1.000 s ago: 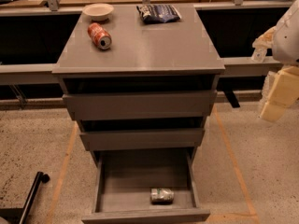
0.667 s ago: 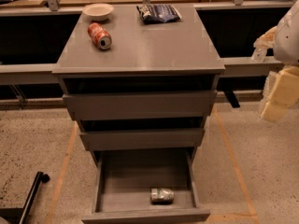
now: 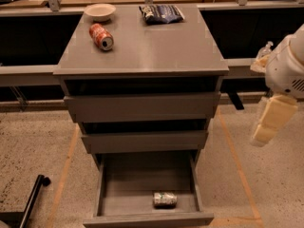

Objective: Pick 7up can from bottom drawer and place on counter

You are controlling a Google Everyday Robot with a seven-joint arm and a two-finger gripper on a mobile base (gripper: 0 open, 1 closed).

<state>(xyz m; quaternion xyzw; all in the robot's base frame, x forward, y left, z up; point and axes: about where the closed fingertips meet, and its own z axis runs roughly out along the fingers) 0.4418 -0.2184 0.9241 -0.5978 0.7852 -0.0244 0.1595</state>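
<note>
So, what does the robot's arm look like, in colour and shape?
The arm is white, with a rounded shell and a small grille of dark slots. The gripper, at the right edge beside the drawer cabinet, is pale cream and blocky.

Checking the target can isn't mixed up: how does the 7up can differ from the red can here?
The 7up can is green and silver; the red can is red-orange. The 7up can lies in the open bottom drawer, near its front; the red can lies on the counter, near a bowl. Both lie on their sides. The gripper hangs at the picture's right edge, touching neither.
</note>
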